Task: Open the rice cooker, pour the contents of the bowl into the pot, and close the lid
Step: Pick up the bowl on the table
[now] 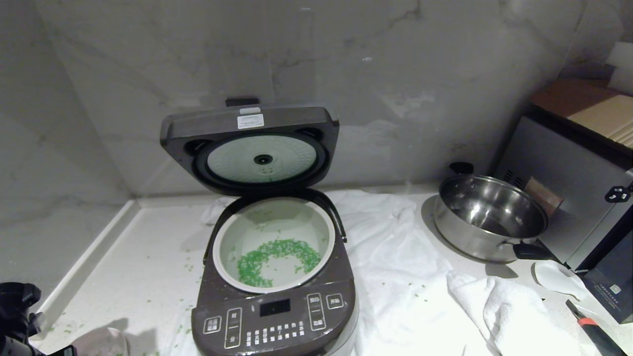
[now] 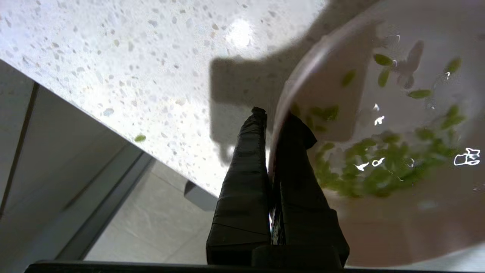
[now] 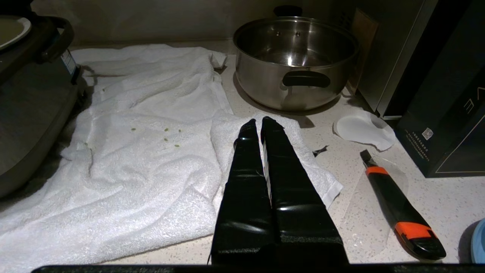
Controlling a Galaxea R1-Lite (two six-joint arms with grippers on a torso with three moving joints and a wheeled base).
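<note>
The rice cooker (image 1: 277, 316) stands in the middle of the counter with its lid (image 1: 257, 148) hinged up, silvery underside showing. Green grains (image 1: 277, 259) lie in a ring inside the white pot (image 1: 225, 247). At the counter's front left corner the pale pink bowl (image 2: 398, 227) sits low by the edge, and its rim just shows in the head view (image 1: 101, 341). My left gripper (image 2: 276, 117) is shut on the bowl's rim, one finger inside and one outside. Some green grains (image 2: 379, 167) remain in the bowl. My right gripper (image 3: 260, 122) is shut and holds nothing, over the white towel.
A white towel (image 1: 395, 257) spreads right of the cooker. A steel saucepan (image 1: 489, 217) and a silver appliance (image 1: 568, 198) stand at the right. A utility knife (image 3: 401, 212) and a black box (image 3: 447, 113) lie near the right gripper. Stray green bits dot the counter (image 1: 148, 277).
</note>
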